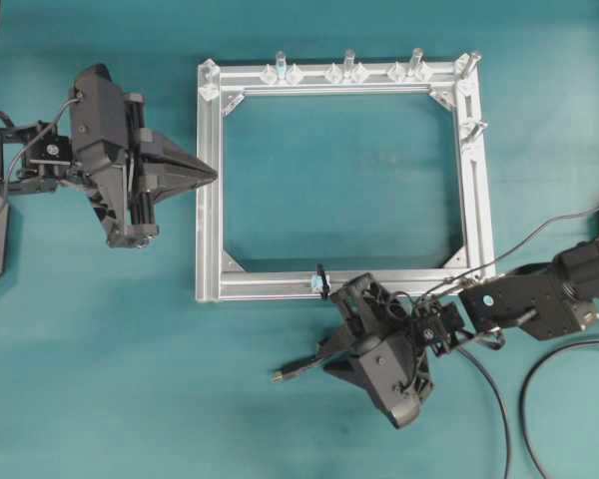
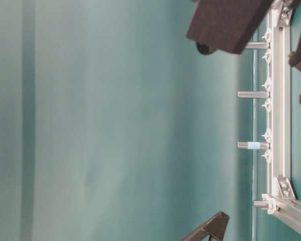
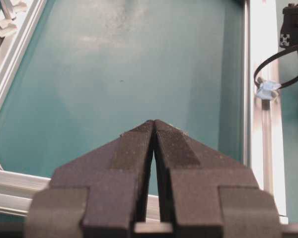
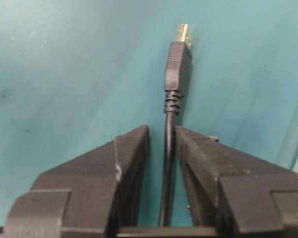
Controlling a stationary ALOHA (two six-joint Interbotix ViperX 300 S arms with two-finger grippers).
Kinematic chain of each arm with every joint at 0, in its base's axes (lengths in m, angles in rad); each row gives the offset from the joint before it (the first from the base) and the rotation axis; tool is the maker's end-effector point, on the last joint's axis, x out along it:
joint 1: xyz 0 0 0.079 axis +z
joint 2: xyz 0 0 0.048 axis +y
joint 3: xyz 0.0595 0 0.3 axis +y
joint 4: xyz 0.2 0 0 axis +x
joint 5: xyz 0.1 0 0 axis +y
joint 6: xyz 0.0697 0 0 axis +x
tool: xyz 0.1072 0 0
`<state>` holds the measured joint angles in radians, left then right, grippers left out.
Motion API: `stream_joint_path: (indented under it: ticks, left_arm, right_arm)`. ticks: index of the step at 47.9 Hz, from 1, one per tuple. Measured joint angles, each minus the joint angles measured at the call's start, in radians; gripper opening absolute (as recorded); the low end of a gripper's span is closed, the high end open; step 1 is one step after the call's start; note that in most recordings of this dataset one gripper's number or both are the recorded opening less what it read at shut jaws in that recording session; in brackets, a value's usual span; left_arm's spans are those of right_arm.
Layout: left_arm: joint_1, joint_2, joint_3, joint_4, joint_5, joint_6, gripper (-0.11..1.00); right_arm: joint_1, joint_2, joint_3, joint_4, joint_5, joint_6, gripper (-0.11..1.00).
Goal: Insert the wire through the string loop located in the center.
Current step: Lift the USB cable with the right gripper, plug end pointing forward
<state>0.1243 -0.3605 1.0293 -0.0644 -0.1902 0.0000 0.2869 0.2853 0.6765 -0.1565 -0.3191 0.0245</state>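
Between the right gripper's (image 4: 161,136) open jaws runs the wire (image 4: 170,163), plug ahead; left gripper (image 3: 154,124) jaws together. Next, I judge: closing the right jaws on the wire.

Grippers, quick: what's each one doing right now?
Left gripper: shut, holding nothing.
Right gripper: open around the wire, plug sticking out ahead.

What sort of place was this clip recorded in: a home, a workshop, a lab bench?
Most likely a robotics lab bench. A plain teal tabletop holds only a silver aluminium frame with upright bolts, a test fixture rather than household goods. Two robot grippers work over it, the right gripper open around a black wire.
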Motion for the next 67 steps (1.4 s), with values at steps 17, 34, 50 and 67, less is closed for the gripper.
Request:
stream_joint_path:
  ticks: [17, 34, 50, 67]
  left_arm:
    - [0.0, 0.002, 0.0, 0.0, 0.0, 0.0, 0.06]
    - [0.0, 0.002, 0.002, 0.0, 0.0, 0.0, 0.06]
    - [-0.002, 0.002, 0.002, 0.0, 0.0, 0.002, 0.06]
    - [-0.002, 0.0, 0.002, 0.0, 0.0, 0.0, 0.06]
  right_arm:
    - [0.0, 0.002, -0.002, 0.0, 0.031, -0.003, 0.23]
    - [0.002, -0.003, -0.005, -0.002, 0.074, -0.005, 0.07]
    - [0.002, -0.005, -0.005, -0.002, 0.074, -0.005, 0.07]
    - [0.002, -0.038, 0.011, -0.003, 0.078, -0.006, 0.07]
